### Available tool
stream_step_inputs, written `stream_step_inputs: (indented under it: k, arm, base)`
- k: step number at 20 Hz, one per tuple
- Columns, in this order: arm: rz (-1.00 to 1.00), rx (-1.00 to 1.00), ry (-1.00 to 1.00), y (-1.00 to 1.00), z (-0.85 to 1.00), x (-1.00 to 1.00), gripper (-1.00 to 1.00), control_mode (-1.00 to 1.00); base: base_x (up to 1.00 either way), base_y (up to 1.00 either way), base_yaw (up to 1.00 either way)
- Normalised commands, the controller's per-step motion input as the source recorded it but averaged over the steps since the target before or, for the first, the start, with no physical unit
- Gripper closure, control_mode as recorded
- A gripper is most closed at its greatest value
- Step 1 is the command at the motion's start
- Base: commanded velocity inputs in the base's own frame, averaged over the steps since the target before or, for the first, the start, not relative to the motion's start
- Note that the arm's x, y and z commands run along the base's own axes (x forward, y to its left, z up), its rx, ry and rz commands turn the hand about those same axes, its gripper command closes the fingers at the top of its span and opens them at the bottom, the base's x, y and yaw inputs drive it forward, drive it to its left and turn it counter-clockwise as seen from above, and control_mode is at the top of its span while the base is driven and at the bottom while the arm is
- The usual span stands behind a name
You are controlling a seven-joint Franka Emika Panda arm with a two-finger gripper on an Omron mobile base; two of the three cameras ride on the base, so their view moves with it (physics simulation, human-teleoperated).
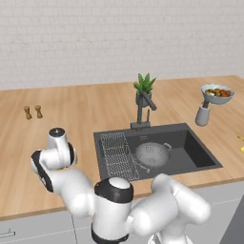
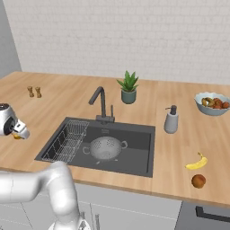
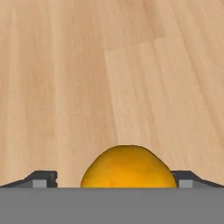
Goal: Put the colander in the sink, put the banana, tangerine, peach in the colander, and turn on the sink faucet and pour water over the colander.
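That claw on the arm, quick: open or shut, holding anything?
Gripper: open, jaws on either side of the tangerine on the counter, not yet closed on it.

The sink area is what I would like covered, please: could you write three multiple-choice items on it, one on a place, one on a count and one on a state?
1. Where is the colander?
A. On the counter by the soap bottle
B. In the sink, beside the wire rack
C. Upside down on the rack

2. How many fruits lie loose on the counter right of the sink?
A. Two
B. None
C. Four

3. How does the gripper stand to the tangerine?
A. Shut on it, lifted high
B. Shut, far from it
C. Open, fingertips either side of it

Answers: 1 B, the right base view shows the colander upright in the basin. 2 A, the banana and the peach lie there. 3 C, the hand view shows the fruit between spread fingertips, on the wood.
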Motion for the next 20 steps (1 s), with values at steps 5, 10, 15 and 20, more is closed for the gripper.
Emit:
stream_step_inputs:
  k: [5,10,15,20]
  arm:
    - [0.00,-0.15,0.10,0.25,-0.70,0.23,1.00,-1.00]
    - [-0.01,-0.11,0.04,-0.06,-0.75,0.05,1.00,-1.00]
    - [-0.19,0.03,-0.06,-0.85,-0.36,-0.35,1.00,-1.00]
    - [-0.12,0.28,-0.25,-1.00,0.32,-0.74,1.00,-1.00]
  base:
    - [0.00,0.00,0.00]
    - [0.00,0.00,0.00]
    - [0.00,0.00,0.00]
    - [0.00,0.00,0.00]
